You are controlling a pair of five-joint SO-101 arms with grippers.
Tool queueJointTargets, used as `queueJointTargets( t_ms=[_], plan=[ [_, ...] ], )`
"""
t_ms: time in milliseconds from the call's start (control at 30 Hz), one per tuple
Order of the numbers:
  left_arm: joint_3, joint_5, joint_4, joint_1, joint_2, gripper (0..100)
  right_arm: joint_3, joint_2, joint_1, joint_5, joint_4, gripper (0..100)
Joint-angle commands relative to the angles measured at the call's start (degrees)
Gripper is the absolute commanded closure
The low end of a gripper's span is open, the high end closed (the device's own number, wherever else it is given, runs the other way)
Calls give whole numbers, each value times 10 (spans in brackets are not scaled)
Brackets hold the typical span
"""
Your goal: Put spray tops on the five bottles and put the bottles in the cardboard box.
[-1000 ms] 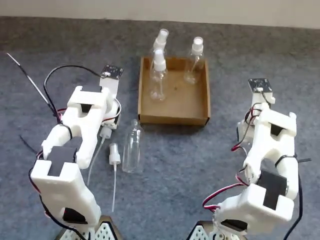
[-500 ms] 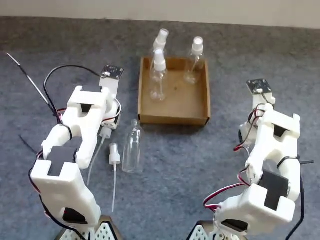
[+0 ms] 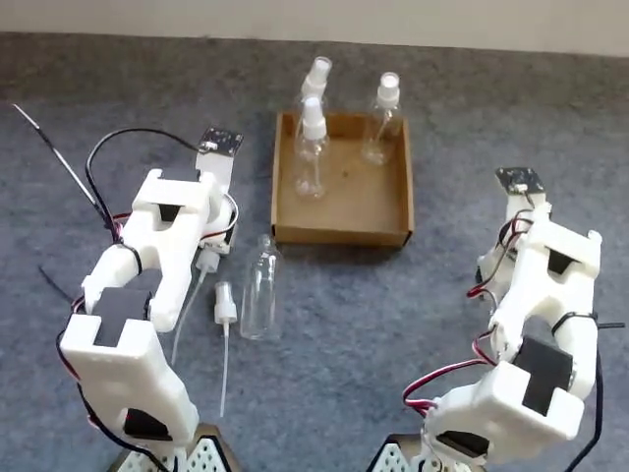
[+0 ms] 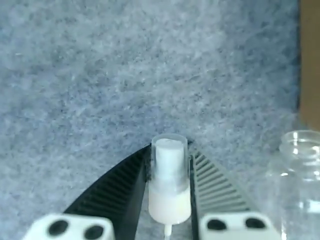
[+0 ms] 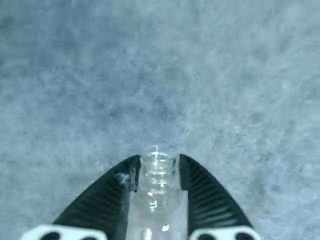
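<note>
Left gripper [image 4: 169,150] shut on a white spray top [image 4: 170,182], both jaws pressed against its sides, low over the grey carpet [image 4: 100,75]. Just beside it, an uncapped bottle [image 4: 300,155] lying on the carpet, open neck toward the front wall of the cardboard box [image 3: 344,234]. Near that bottle, on the left arm's side, 1 loose spray top [image 3: 225,303] with its thin tube flat on the carpet.

Right gripper [image 5: 158,160] closed around the neck of a clear held bottle [image 5: 157,200], also with no top, jaws touching the glass on 2 sides; well apart from the box, to its right.

At the box, 3 capped bottles standing upright: near bottle [image 3: 311,157] and right-hand bottle [image 3: 379,123] inside, rear bottle [image 3: 316,79] at the back-left corner, impossible to say whether inside or behind.
</note>
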Motion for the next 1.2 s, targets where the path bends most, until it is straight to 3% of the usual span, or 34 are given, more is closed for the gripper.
queueJointTargets(
  t_ms=[0, 300, 467, 633, 867, 1167],
  plan=[
    [1, 4, -13, 10, -3, 926, -85, -5, 3, 5, 64, 846],
    [1, 3, -13, 10, -3, 926, -135, -6, 2, 6, 169, 803],
    [0, 2, -13, 11, -3, 926, -104, -8, -37, -11, 262, 803],
    [0, 2, -13, 10, -3, 926, -98, -8, -71, -85, 233, 803],
    [0, 2, -13, 10, -3, 926, -85, -7, -50, -84, 193, 803],
    [0, 2, -13, 10, -3, 926, 63, -4, -66, -87, 65, 803]
  ],
)
